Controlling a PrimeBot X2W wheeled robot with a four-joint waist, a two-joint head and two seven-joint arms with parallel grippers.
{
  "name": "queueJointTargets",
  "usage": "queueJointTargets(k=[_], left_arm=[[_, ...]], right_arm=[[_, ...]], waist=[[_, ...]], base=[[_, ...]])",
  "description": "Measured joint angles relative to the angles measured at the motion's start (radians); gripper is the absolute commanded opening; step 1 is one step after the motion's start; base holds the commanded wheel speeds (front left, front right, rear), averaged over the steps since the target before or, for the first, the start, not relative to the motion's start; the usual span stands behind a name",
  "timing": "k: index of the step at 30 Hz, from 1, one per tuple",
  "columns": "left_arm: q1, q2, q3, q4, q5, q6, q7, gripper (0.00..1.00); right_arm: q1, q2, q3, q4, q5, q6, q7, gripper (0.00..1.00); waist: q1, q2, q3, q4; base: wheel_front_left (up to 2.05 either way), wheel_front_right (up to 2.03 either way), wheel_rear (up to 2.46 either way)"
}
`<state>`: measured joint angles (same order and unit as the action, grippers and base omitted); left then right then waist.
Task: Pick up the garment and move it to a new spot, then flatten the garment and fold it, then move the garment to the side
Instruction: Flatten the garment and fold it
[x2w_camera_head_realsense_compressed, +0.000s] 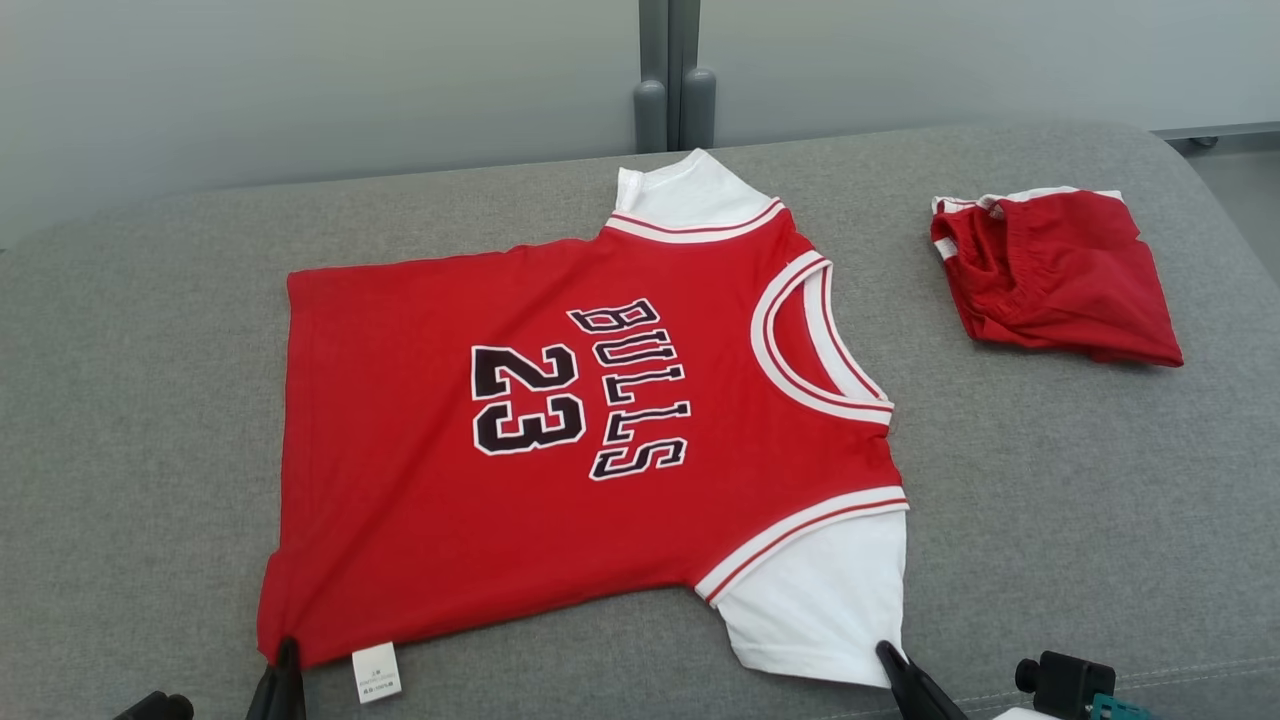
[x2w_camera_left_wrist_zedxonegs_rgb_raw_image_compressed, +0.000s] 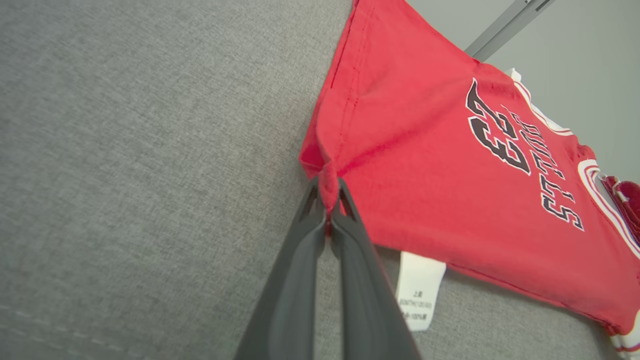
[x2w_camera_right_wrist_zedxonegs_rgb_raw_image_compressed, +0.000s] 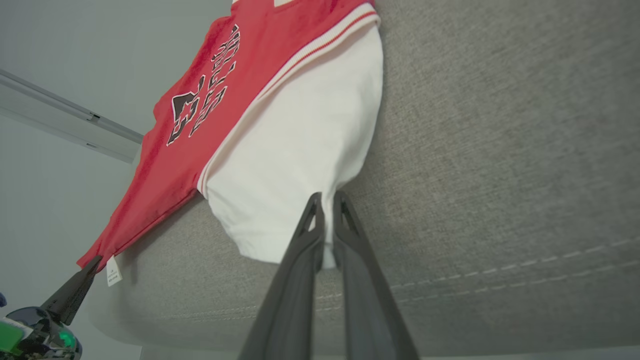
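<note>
Our left claw (x2w_camera_head_realsense_compressed: 287, 655) and right claw (x2w_camera_head_realsense_compressed: 888, 655) grip the red jersey (x2w_camera_head_realsense_compressed: 560, 420) along the bottom edge.
Left clamps the hem corner, right the white sleeve; we see it spread mid-frame on the grey bench (x2w_camera_head_realsense_compressed: 150, 400).

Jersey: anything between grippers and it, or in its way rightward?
Nothing between: left gripper is shut on the jersey at its red hem corner, right gripper on its white sleeve. Folded red shorts lie on the cushion, far right, possibly in that path.

Left pincer (x2w_camera_left_wrist_zedxonegs_rgb_raw_image_compressed: 327, 196) nips the hem corner!
Red cloth jersey (x2w_camera_left_wrist_zedxonegs_rgb_raw_image_compressed: 425, 165), black 23, spread on grey fabric worktop (x2w_camera_left_wrist_zedxonegs_rgb_raw_image_compressed: 125, 150).
</note>
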<state>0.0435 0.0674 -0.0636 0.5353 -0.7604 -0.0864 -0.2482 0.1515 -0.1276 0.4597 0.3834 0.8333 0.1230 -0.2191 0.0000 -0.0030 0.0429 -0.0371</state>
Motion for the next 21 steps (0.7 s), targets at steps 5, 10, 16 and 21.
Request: queueJointTargets(k=[5,10,16,21], left_arm=[[-0.003,-0.002,-0.003,0.009,0.015,0.008,0.0,0.31],[-0.006,-0.003,-0.004,0.021,0.019,0.009,0.0,1.0],[-0.014,-0.003,0.001,0.023,0.024,0.016,0.0,1.0],[-0.013,0.008,0.029,0.011,0.025,0.022,0.0,1.0]], right_arm=[[-0.01,0.002,0.003,0.016,-0.016,0.0,0.0,0.0],[-0.024,0.005,0.008,0.03,-0.025,0.0,-0.001,0.72],[-0.024,-0.002,0.008,0.038,-0.04,0.0,-0.01,1.0],[-0.027,-0.028,0.004,0.031,-0.069,0.0,-0.014,1.0]], waist=[[0.0,0.0,0.006,-0.002],[0.0,0.0,0.014,-0.005],[0.0,0.0,0.024,-0.011],[0.0,0.0,0.032,-0.018]], base=[[0.0,0.0,0.0],[0.0,0.0,0.0],[0.0,0.0,0.0],[0.0,0.0,0.0]])
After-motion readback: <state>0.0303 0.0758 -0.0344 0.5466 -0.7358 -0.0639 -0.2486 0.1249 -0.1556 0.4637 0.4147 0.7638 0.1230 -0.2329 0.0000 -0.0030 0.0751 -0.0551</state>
